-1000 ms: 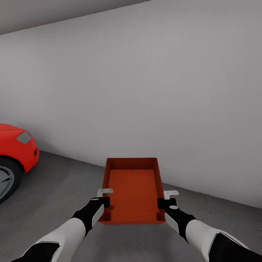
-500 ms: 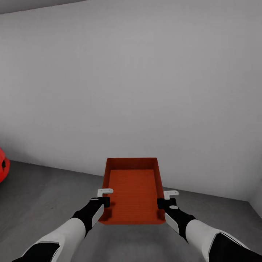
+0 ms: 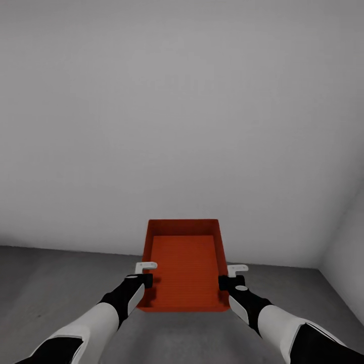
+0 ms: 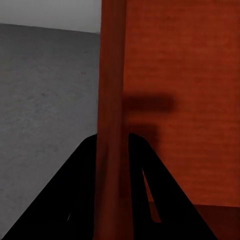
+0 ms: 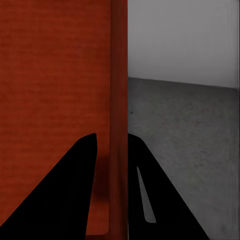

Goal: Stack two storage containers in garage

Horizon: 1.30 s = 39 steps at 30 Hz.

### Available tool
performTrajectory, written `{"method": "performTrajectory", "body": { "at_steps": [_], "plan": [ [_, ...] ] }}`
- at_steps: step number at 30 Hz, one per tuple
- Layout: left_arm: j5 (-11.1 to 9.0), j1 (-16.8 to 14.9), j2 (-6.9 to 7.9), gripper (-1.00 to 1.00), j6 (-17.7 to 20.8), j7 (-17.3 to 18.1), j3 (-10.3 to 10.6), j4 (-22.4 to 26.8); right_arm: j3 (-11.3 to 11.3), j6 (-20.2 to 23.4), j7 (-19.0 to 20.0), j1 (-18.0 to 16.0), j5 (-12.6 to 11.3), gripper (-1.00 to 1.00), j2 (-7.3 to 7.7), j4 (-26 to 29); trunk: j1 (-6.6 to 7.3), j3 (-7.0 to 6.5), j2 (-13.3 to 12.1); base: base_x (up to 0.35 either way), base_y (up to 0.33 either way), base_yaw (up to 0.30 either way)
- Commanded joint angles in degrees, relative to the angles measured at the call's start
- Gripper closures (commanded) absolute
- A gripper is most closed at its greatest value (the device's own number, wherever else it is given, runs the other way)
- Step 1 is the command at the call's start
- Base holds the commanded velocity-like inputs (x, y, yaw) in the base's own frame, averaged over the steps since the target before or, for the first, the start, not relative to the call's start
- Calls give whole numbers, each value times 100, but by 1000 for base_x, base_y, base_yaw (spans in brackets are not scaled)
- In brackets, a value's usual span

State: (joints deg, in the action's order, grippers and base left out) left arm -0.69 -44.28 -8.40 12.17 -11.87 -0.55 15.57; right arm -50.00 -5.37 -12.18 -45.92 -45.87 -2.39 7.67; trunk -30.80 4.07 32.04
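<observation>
A plain grey-white wall (image 3: pixel 182 111) rises ahead, meeting a second wall (image 3: pixel 349 253) at a corner on the right. Below lies a dark grey concrete floor (image 3: pixel 50 283) (rough and faintly speckled up close). The light is soft and even, with the wall growing darker toward its top.
</observation>
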Motion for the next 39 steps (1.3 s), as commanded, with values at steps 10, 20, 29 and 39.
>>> {"method": "performTrajectory", "body": {
  "at_steps": [10,20,29,39],
  "plan": [
    [104,-1,207,100,47,-43,72,25,7,-27,-30,-7,-88,100,22,-266,-4,11,10,34,0,-225],
    [104,-1,207,100,48,-44,72,29,7,-32,-30,-6,-87,100,27,-266,-4,11,10,0,0,-19],
    [104,-1,212,100,48,-44,72,33,7,-35,-30,-6,-88,100,27,-266,-4,11,10,0,0,0],
    [104,-1,206,100,54,-35,72,33,8,-27,-30,-7,-88,100,28,-267,-4,11,10,0,0,0]
  ]
}}
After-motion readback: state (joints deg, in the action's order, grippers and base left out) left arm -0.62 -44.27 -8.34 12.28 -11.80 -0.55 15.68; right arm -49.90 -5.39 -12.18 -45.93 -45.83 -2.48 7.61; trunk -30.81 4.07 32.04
